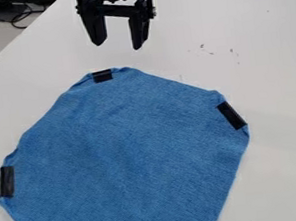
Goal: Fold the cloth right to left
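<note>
The tool (119,46) hangs spread at 12 o'clock; the cloth (126,160) looks light, limp, best pinched by its 2 o'clock tape (232,115).

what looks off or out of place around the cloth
Nothing is spilled or knocked over. The blue cloth has slightly puckered edges at its black tape strips, and the white table has a few small dark marks right of the gripper as pictured; scuffs or specks, I can't tell.
</note>
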Available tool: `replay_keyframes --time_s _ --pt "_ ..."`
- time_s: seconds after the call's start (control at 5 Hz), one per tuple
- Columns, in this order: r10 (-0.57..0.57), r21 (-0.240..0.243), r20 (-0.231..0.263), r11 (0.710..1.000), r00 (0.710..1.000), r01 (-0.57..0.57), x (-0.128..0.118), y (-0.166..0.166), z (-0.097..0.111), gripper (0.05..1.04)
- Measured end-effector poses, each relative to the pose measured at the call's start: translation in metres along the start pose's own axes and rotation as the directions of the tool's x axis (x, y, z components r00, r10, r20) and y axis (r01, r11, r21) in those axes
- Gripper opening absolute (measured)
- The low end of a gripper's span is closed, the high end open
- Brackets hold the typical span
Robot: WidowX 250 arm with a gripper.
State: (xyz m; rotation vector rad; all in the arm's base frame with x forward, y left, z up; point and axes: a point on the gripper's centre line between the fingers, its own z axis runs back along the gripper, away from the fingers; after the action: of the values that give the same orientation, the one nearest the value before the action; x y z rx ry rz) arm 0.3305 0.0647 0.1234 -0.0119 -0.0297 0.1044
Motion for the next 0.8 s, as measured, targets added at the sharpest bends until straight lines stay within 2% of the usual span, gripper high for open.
replay_keyframes --time_s 0.2,0.4,0.6,0.8 --pt "0.004 -0.003 -0.035 1.000 0.999 -0.004 -0.001 0.000 -0.012 1.000" --pt "0.022 -0.009 -0.018 1.000 1.000 -0.022 0.007 -0.022 -0.019 1.000" --pt "0.051 -0.007 0.033 0.999 0.998 -0.051 0.014 -0.044 -0.021 1.000" --pt "0.076 -0.024 0.055 0.997 0.996 -0.075 0.020 -0.076 -0.031 1.000"
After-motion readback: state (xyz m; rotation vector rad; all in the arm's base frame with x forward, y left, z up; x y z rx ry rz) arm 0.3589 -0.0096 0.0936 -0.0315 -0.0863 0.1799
